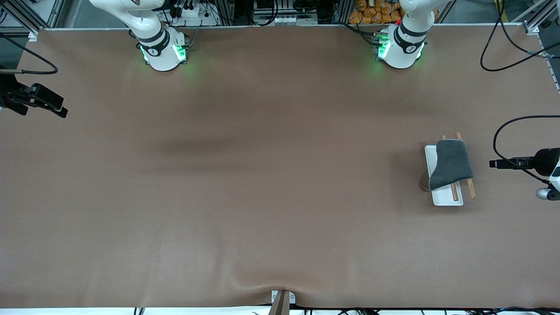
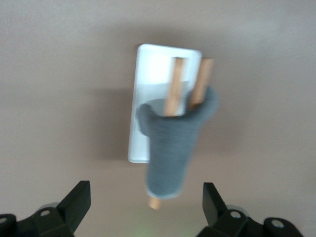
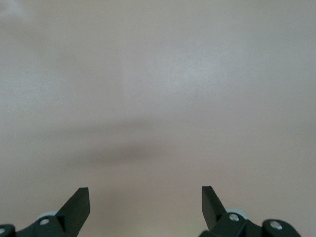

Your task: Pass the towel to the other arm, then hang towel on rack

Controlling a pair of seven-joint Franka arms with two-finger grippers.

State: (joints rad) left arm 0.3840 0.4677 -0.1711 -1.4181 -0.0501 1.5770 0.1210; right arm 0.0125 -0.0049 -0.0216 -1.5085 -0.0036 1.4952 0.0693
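Observation:
The dark grey towel hangs draped over the two wooden rods of the rack, whose white base lies toward the left arm's end of the table. In the left wrist view the towel covers the rods above the base. My left gripper is open and empty, in the air beside the rack and apart from it; its hand shows at the front view's edge. My right gripper is open and empty over bare table at the right arm's end.
The brown table mat lies flat and bare across the middle. Both arm bases stand along the table's edge farthest from the front camera. Black cables loop near the left arm's hand.

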